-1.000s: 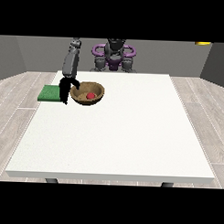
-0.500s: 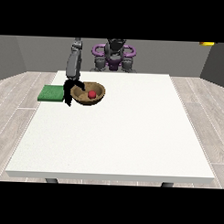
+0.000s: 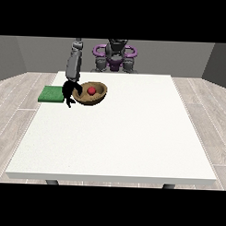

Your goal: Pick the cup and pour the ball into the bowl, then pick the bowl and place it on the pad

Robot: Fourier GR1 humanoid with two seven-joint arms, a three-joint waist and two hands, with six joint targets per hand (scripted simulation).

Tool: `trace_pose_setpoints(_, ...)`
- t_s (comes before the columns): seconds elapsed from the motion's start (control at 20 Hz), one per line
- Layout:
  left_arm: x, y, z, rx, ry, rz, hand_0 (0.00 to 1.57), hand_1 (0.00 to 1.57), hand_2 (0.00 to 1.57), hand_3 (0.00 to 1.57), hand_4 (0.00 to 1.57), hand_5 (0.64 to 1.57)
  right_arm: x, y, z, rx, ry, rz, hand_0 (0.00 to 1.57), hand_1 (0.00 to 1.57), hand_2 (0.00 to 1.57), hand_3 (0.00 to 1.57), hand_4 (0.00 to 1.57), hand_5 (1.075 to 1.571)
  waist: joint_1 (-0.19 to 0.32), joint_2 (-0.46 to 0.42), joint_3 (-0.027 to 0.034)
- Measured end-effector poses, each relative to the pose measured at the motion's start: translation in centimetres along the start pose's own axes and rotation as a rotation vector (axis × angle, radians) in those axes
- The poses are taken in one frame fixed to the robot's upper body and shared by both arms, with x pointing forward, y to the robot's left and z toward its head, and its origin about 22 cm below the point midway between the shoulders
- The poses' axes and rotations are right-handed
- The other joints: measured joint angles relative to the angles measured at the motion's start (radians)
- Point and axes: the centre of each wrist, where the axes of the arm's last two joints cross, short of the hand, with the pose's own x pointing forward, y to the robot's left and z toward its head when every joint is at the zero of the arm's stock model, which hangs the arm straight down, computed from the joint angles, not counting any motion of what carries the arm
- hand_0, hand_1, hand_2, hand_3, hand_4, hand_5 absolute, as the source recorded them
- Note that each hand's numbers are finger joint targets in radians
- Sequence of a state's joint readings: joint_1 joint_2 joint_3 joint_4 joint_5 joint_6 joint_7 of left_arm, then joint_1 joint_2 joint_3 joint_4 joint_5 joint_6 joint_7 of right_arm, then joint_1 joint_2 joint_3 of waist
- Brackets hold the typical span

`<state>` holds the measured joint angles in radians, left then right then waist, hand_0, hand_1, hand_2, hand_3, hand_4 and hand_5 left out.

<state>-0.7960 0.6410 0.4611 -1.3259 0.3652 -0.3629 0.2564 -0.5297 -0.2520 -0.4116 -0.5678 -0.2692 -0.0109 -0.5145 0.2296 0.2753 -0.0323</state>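
Ball (image 3: 91, 90) in bowl (image 3: 98, 98), pad (image 3: 52, 94) left of it on table (image 3: 118, 142).

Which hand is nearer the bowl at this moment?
The right one. It shows at the view's left, right beside the bowl that holds the ball, at its rim on the pad side. The other hand does not show over the table.

A large white table (image 3: 118, 142) with a flat square top spreads beneath and well beyond the fingers, its dark legs (image 3: 51, 182) showing under the near edge, standing on a pale plank floor (image 3: 13, 100) before grey walls (image 3: 172, 57).
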Motion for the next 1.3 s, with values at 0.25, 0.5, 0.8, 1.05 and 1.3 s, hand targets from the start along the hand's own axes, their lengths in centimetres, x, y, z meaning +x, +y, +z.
trace_pose_setpoints(0.25,0.4,0.3,0.1,-0.01,-0.015,0.016,0.0,0.0,0.0,0.0,1.14,1.52,-0.1,-1.0,0.5,-0.047,-0.021,0.062,1.57,1.57,1.57,1.37,0.96,1.536,0.029,0.001,0.0013)
trace_pose_setpoints(0.5,-1.0,0.8,0.4,0.002,0.031,0.031,0.0,0.0,0.0,0.0,1.19,1.526,0.8,-0.7,-0.1,-0.055,0.062,0.149,1.57,1.57,1.57,1.18,1.0,1.545,0.023,-0.031,0.0199)
trace_pose_setpoints(0.8,-4.2,3.2,2.4,0.06,0.11,0.034,0.0,0.0,0.0,0.0,1.2,1.538,6.1,-4.9,-3.1,-0.094,0.208,0.347,1.57,1.57,1.57,0.97,1.06,1.556,-0.045,-0.086,0.0267)
trace_pose_setpoints(1.05,-5.4,4.9,3.8,0.096,0.134,0.018,0.0,0.0,0.0,0.0,1.2,1.541,11.7,-7.0,-5.6,-0.098,0.239,0.448,1.57,1.57,1.57,0.68,1.09,1.568,-0.096,-0.096,0.03)
trace_pose_setpoints(1.3,-7.1,6.4,5.7,0.136,0.182,0.021,0.0,0.0,0.0,0.0,1.2,1.543,14.2,-8.7,-6.1,-0.098,0.271,0.478,1.57,1.57,1.57,0.67,1.07,1.566,-0.141,-0.134,0.031)
